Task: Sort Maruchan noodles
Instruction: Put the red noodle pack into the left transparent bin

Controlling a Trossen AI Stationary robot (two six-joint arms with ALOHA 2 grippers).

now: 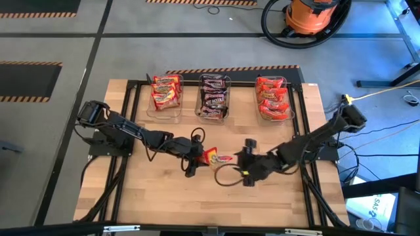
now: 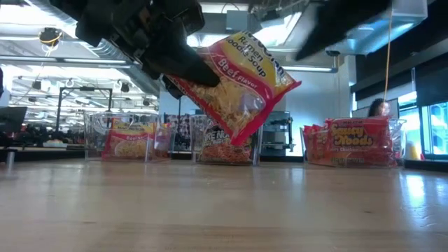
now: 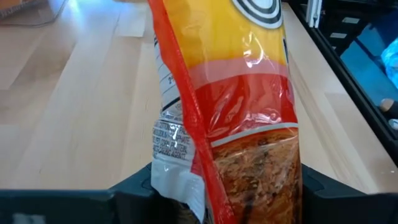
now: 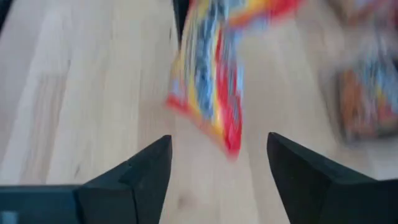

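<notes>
One red-and-yellow Maruchan noodle packet (image 1: pixel 218 157) hangs above the middle of the table with my left gripper (image 1: pixel 195 157) shut on it. The low view shows this packet (image 2: pixel 241 84) tilted in the air. My right gripper (image 1: pixel 244 161) stands open just to the packet's right, apart from it; in its wrist view the fingers (image 4: pixel 149 177) are spread with the blurred packet (image 4: pixel 211 81) beyond them. At the far side stand three clear tubs: orange-yellow packets (image 1: pixel 166 92), dark packets (image 1: pixel 214 97) and red packets (image 1: pixel 272 98). My left gripper pinches the packet's left end (image 3: pixel 211 180) between its two fingers (image 3: pixel 134 186). It comes from the table's left, slanting down. The packet is lifted clear of the table and tilted, and its free end (image 2: pixel 280 77) points toward the right gripper.
The three tubs line the table's far edge inside a black frame (image 1: pixel 302 118). A dark cable loop (image 1: pixel 226 177) hangs from my right gripper. Bare wood (image 1: pixel 197 203) fills the near half of the table.
</notes>
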